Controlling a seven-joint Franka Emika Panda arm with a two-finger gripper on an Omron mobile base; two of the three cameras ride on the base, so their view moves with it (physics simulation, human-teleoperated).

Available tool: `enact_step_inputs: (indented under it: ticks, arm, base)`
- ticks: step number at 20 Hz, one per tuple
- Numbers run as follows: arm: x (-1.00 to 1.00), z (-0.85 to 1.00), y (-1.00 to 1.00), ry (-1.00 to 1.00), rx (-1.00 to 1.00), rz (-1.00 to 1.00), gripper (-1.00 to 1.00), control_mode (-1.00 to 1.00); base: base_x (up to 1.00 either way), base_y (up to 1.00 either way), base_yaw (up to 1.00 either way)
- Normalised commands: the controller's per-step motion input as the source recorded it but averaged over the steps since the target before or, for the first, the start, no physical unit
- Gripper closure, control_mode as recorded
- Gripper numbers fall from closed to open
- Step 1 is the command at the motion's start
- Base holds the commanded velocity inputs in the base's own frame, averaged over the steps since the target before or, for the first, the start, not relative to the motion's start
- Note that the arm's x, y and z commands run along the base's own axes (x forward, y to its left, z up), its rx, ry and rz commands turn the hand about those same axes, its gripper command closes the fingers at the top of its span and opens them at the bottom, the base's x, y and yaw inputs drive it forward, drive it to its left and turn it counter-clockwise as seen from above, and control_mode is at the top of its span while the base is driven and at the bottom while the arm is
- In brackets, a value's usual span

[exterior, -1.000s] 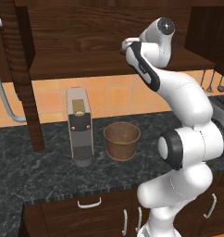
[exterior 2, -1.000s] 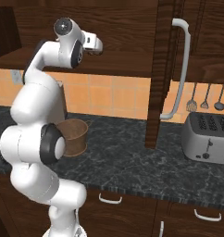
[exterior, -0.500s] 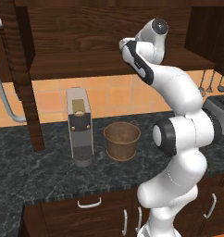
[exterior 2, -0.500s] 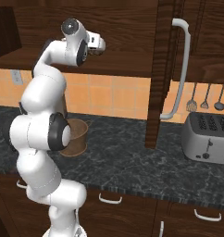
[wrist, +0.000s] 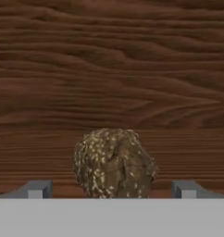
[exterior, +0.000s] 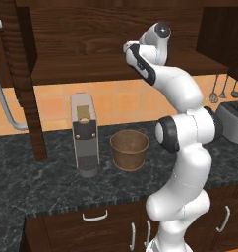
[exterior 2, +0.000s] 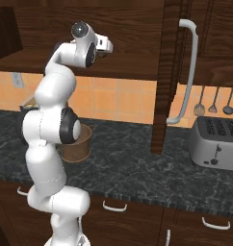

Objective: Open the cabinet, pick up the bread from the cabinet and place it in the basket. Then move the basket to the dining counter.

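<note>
Gripper [wrist: 112, 190] is standing wide open, straddling the bread [wrist: 114, 163] inside the cabinet [exterior: 116, 44]; closing early may be nudging it backward, though depth is unclear.

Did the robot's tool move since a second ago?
Yes. The tool went farther into the cabinet, toward the door handle in the right base view, closer to the bread.

arm [exterior: 182, 93] | reached further into cabinet [exterior: 116, 44] | upper links straightened

The bread's [wrist: 114, 163] underside is cut off, seemingly between the fingers [wrist: 36, 189].
</note>
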Motion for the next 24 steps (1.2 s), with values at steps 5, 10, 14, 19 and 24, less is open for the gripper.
enact_step_inputs:
  ticks: [5,10,14,19,24]
  arm:
    - [0.47,-0.01,0.00,0.02,0.00,0.00,-1.00,-1.00]
    - [0.26,-0.14,0.00,0.02,0.00,0.01,-1.00,-1.00]
    - [0.28,-0.36,0.11,0.00,0.00,0.04,-1.00,-1.00]
    - [0.42,-0.41,0.18,0.00,0.00,0.07,1.00,-1.00]
    - [0.04,-0.62,0.40,0.01,0.00,0.08,1.00,-1.00]
  base:
    - [0.00,0.00,0.00]
    - [0.00,0.00,0.00]
    - [0.00,0.00,0.00]
    - [0.00,0.00,0.00]
    - [0.00,0.00,0.00]
